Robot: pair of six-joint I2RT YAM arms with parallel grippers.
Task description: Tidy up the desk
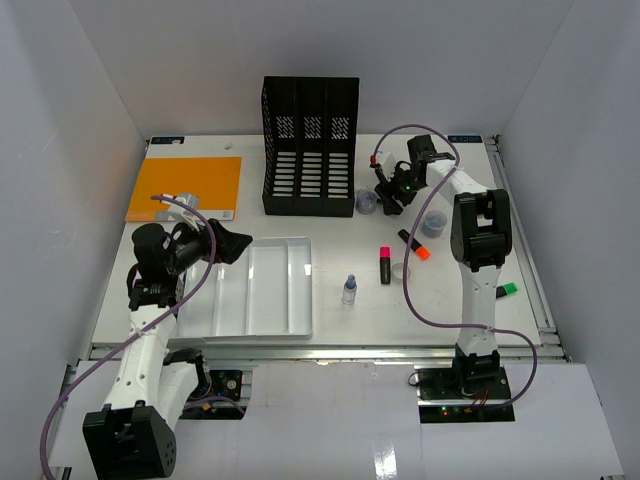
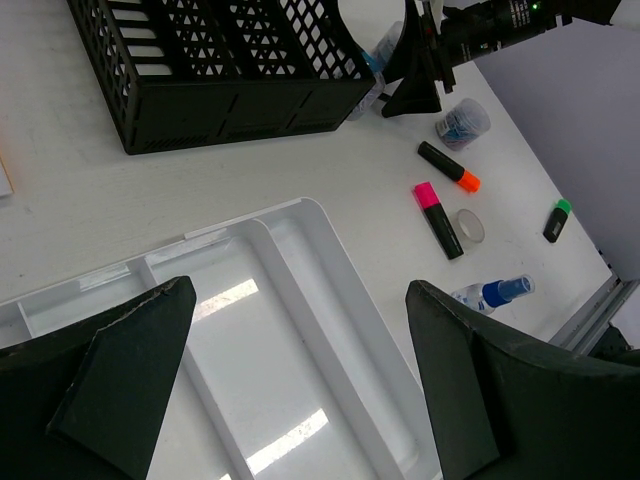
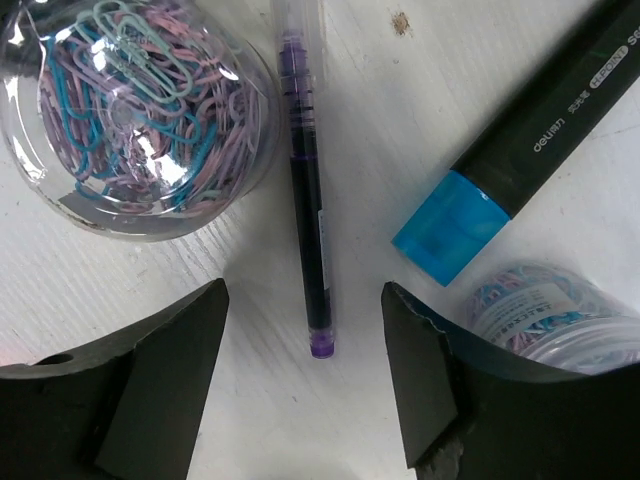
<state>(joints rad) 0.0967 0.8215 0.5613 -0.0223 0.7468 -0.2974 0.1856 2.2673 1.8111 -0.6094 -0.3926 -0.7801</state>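
Observation:
My right gripper (image 3: 304,310) hangs open just above the white desk (image 1: 365,325), right of the black file rack (image 1: 310,150). A thin purple pen (image 3: 305,190) lies lengthwise between its fingers, touching neither. A clear jar of coloured paperclips (image 3: 130,110) sits left of the pen. To its right lie a black highlighter with a blue cap (image 3: 520,150) and a second clip jar (image 3: 550,310). My left gripper (image 2: 300,300) is wide open and holds nothing, above the white compartmented tray (image 2: 300,225).
An orange folder (image 1: 187,187) lies at the back left. Pink (image 1: 385,264) and orange (image 1: 415,245) highlighters, a clear tape ring (image 1: 401,270) and a small spray bottle (image 1: 348,290) lie mid-desk. A green highlighter (image 1: 508,290) is near the right rail.

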